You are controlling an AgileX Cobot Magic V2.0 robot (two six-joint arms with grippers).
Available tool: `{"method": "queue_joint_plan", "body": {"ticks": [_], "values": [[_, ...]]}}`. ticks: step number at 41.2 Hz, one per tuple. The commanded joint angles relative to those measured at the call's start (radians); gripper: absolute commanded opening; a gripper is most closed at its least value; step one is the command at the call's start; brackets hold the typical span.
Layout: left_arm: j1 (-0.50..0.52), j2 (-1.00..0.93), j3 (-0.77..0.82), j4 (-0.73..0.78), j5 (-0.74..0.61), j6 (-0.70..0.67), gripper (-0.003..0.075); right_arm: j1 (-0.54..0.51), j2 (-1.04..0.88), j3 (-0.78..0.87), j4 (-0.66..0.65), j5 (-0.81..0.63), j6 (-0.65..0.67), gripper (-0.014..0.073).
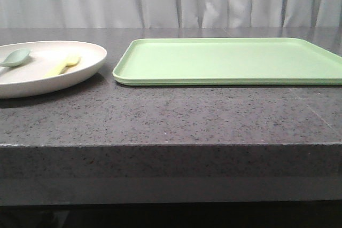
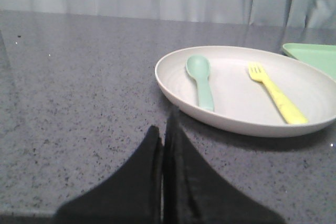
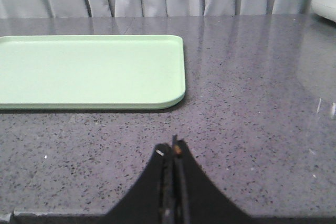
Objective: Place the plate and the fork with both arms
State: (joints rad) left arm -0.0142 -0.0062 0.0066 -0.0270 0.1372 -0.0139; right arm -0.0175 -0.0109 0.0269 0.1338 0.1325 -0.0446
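Note:
The cream-white plate (image 1: 48, 81) lies at the left of the dark stone table, left of the tray. On it rests the pale-yellow fork (image 1: 64, 64) beside a sage-green spoon (image 1: 15, 57). In the left wrist view the plate (image 2: 247, 124) holds the fork (image 2: 275, 98) and the spoon (image 2: 202, 80). My left gripper (image 2: 164, 127) is shut and empty, hovering over bare table just short of the plate's near rim. My right gripper (image 3: 174, 148) is shut and empty too, over the table near the tray's corner. Neither gripper shows in the front view.
A flat light-green tray (image 1: 230, 60) lies at the centre and right of the table (image 1: 171, 116); the right wrist view shows the tray (image 3: 89, 69). A grey curtain hangs behind. The table's front edge runs across the front view.

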Motion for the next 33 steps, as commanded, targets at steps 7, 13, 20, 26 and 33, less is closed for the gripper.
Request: {"method": "queue_joint_plan", "body": {"ticks": [7, 13, 20, 26, 33], "values": [[-0.007, -0.02, 0.002, -0.024, -0.277, -0.004, -0.0018, -0.007, 0.0, -0.003, 0.138, -0.092, -0.006, -0.0064], [-0.007, -0.02, 0.002, -0.024, -0.382, -0.004, -0.0018, -0.007, 0.0, -0.009, 0.149, -0.087, -0.006, -0.0064], [-0.007, -0.02, -0.005, -0.024, -0.439, -0.004, -0.0018, -0.007, 0.0, -0.06, 0.149, -0.059, -0.006, -0.0064], [-0.007, -0.01, -0.06, -0.024, -0.411, -0.004, -0.0018, -0.007, 0.002, -0.162, 0.146, 0.057, -0.006, -0.0064], [-0.007, 0.097, -0.226, -0.002, -0.286, -0.004, -0.0018, -0.007, 0.076, -0.323, 0.126, 0.185, -0.006, -0.0059]]}}
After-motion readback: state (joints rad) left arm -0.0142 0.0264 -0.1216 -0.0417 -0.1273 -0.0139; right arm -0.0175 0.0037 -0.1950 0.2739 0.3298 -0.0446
